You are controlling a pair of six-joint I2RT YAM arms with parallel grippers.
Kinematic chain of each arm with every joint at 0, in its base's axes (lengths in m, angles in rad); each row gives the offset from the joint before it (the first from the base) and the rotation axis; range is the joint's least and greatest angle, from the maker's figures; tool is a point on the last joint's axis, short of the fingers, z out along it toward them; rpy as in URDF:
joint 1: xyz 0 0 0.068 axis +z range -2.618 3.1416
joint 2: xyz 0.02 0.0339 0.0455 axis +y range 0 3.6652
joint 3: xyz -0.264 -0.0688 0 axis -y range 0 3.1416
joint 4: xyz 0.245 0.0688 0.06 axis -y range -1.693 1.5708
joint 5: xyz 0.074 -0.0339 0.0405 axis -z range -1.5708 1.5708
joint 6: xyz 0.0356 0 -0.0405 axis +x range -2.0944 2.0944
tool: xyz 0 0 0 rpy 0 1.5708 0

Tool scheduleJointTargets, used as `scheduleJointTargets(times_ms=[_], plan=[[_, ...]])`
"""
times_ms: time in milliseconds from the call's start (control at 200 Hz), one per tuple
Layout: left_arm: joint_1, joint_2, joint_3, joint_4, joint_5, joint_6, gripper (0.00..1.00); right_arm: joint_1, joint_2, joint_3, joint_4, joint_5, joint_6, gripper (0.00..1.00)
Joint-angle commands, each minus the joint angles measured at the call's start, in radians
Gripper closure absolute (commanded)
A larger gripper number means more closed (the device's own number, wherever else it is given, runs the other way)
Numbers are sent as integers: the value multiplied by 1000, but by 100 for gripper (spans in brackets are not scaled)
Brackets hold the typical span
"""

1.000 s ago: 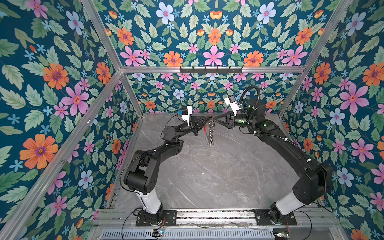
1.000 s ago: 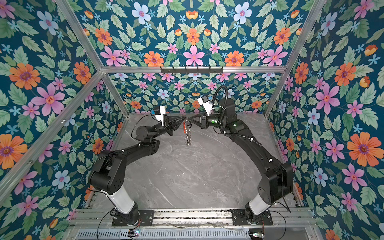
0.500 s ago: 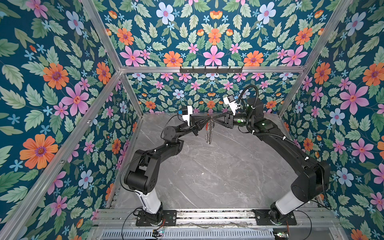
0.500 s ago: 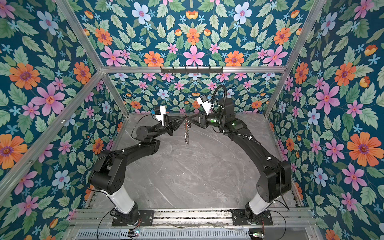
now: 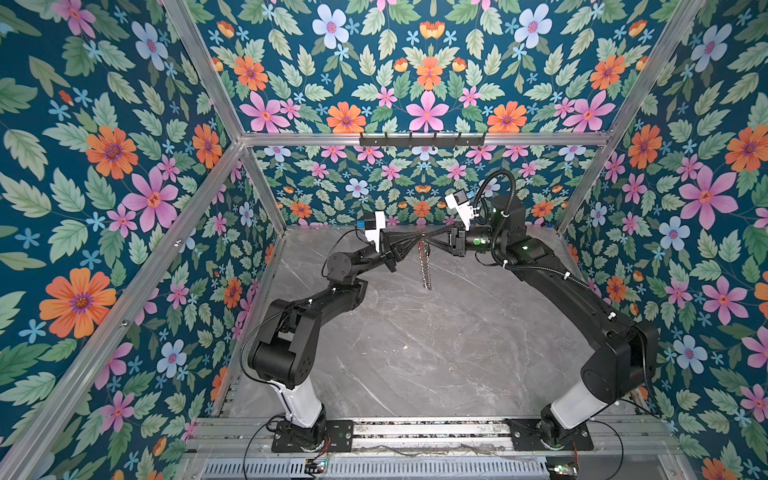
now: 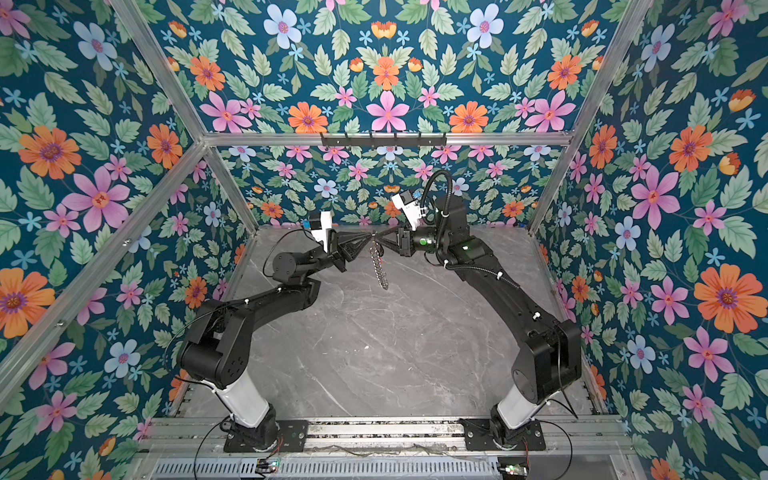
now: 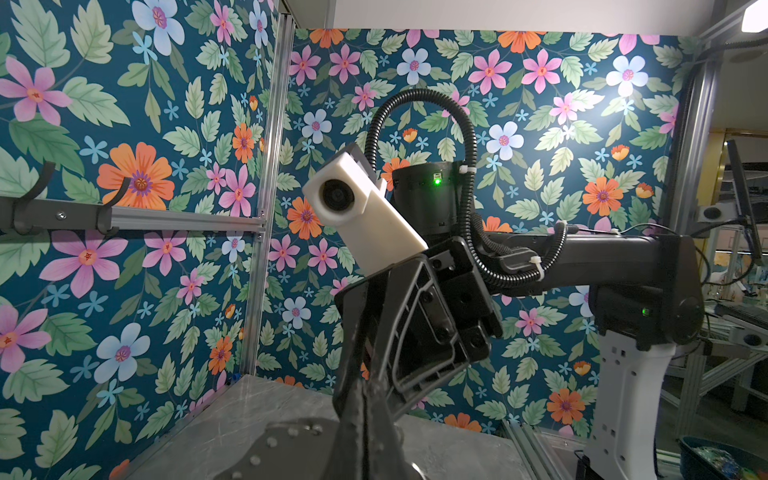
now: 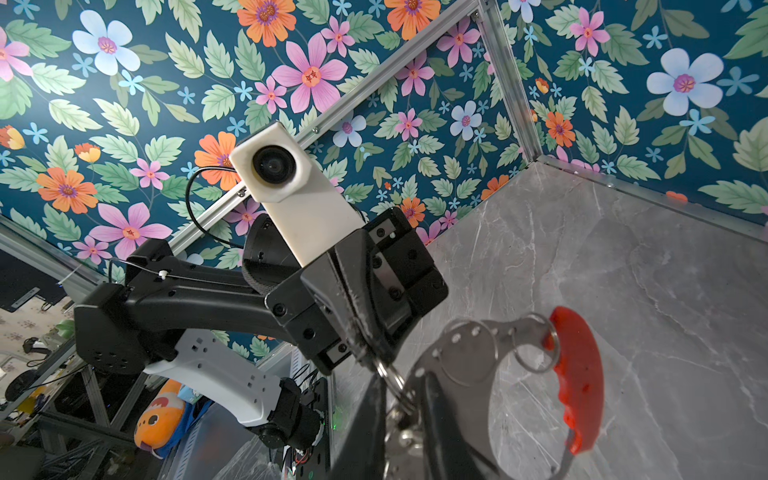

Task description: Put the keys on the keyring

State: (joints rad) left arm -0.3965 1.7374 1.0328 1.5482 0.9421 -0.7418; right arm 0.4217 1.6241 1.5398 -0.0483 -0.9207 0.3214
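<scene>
Both grippers meet tip to tip in the air over the back of the table. The keyring (image 5: 426,266) (image 6: 380,268) hangs below them as a string of steel loops. In the right wrist view its silver hoop (image 8: 469,353) and red bar (image 8: 577,374) lie beside my right gripper (image 8: 403,386) (image 5: 430,240), whose fingers stand nearly together on the keyring's small loops. My left gripper (image 7: 363,399) (image 5: 417,237) is shut, and a small silver loop (image 8: 388,376) sticks out of its tips. The keys themselves are hidden between the dark fingers.
A grey marble table (image 5: 415,353) lies under both arms, closed in by floral walls. A black hook rail (image 5: 422,139) runs along the back wall above the grippers. Aluminium rails (image 5: 415,432) hold the arm bases at the front edge.
The right arm has shifted slightly. The grippers stay tip to tip and the keyring still hangs between them.
</scene>
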Motion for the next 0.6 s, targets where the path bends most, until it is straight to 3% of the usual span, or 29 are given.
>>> scheduleJointTargets(times_ms=[0, 350, 595], plan=[[1, -1, 4, 50, 1, -5, 100, 2, 4, 7, 32, -10, -5, 87], [0, 3, 5, 49, 3, -5, 100, 5, -1, 10, 24, -9, -17, 100], [0, 5, -8, 49, 1, 5, 100, 5, -19, 0, -1, 10, -47, 100]])
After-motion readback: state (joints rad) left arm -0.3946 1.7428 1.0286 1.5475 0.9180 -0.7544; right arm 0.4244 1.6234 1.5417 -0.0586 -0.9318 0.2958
